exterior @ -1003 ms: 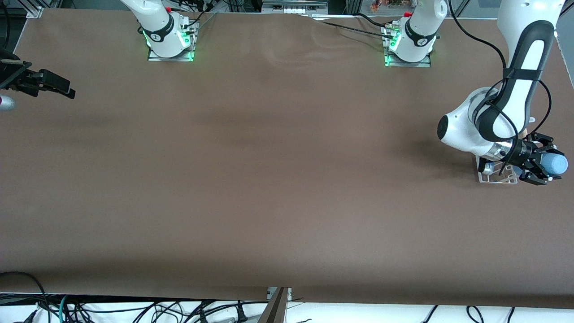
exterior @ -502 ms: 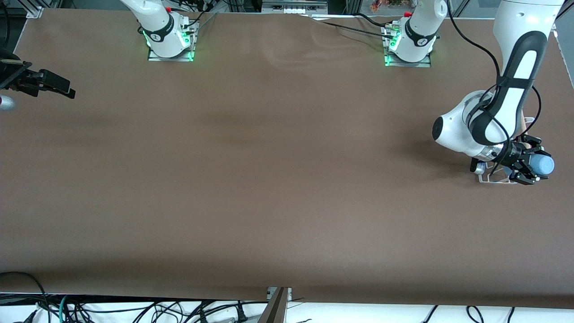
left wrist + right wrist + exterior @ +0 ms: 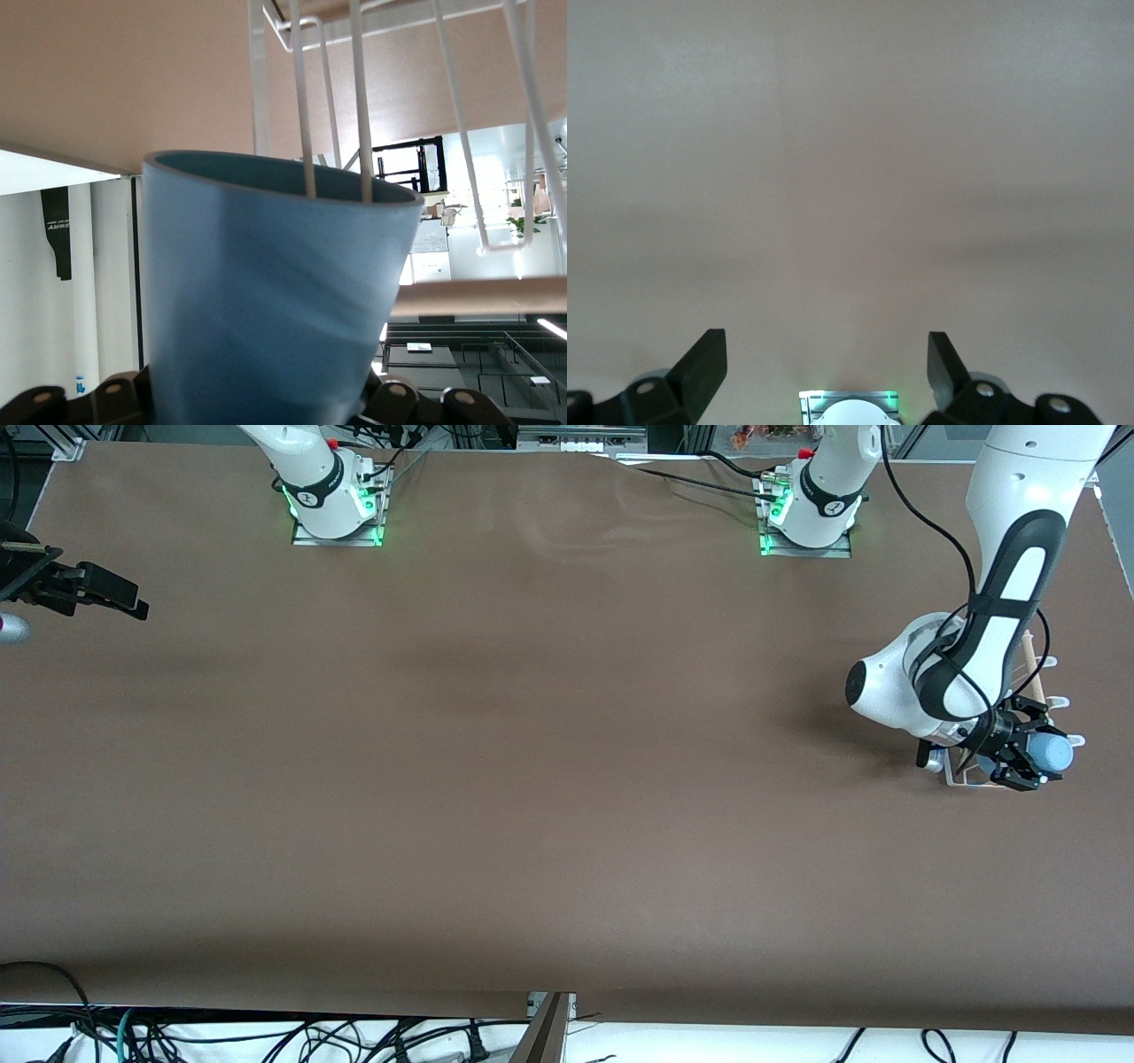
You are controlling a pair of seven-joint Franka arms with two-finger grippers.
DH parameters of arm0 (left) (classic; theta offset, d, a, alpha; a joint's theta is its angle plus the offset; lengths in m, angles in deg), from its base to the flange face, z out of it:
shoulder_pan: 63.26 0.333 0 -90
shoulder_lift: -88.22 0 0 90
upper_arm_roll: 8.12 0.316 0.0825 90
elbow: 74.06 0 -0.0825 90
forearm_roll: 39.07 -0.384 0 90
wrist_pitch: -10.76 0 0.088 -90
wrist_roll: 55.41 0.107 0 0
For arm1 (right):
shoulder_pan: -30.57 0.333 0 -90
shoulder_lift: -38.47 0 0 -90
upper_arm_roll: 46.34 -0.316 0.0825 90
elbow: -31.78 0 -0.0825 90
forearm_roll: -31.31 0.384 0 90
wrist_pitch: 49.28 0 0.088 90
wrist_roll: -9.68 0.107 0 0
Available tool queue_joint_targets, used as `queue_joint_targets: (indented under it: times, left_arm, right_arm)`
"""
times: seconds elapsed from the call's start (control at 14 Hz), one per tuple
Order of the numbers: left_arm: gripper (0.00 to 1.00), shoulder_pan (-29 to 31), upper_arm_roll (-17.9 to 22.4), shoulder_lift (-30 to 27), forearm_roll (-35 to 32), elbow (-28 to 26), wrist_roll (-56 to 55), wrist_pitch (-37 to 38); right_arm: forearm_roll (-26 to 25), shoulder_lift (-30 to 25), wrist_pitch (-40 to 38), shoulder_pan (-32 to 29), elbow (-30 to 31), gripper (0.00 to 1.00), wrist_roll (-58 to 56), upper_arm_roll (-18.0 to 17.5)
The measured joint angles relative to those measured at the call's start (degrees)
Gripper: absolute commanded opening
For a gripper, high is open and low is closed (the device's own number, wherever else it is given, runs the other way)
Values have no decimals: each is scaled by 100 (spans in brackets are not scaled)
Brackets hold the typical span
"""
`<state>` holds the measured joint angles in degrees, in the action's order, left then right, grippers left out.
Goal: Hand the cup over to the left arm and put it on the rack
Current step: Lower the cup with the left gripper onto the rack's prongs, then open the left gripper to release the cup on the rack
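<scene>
— Since the cup [image 3: 1052, 754] is seen at the right edge of the front view, at mid height, how is it held?

— It is pinched near its base by the left gripper [image 3: 1028, 760], upside down over the rack [image 3: 1051, 662] at the left arm's end of the table. In the left wrist view the rack's white wires are seen passing just at the open rim.

— And how may it be expected to handle?

— It is judged light and fairly stiff, being thin plastic, with smooth, probably slippery tapered walls. A hold low on the body, as is kept now, is thought best; a hard squeeze near the rim could flex it.

— Is the right gripper [image 3: 106, 596] engaged?

— No. It is parked at the upper left edge of the front view, fingers spread, with nothing held.
</scene>
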<state>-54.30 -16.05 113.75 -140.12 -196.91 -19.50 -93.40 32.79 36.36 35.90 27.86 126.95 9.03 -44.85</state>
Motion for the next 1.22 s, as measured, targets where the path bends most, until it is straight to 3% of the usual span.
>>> queue_joint_targets:
  times: [0.07, 0.29, 0.43, 0.93, 1.22]
  left_arm:
    - [99, 0, 0, 50, 0, 6, -96, 0]
    - [100, 0, -2, 102, 2, 136, -218, 1]
    - [100, -12, -25, 98, 385, 425, -248, 1]
    - [100, -44, -91, -318, 4177, 2282, -245, 6]
    - [100, -29, -60, -552, 6333, 3065, -259, 80]
  right_arm:
    - [0, 0, 0, 0, 0, 100, 0, 0]
    - [0, 1, 0, 0, 0, 100, 0, 1]
    - [0, 1, 0, 0, 0, 100, 0, 2]
    - [2, 3, 0, 0, -2, 100, 0, 3]
    - [3, 3, 0, 0, -3, 100, 0, 4]
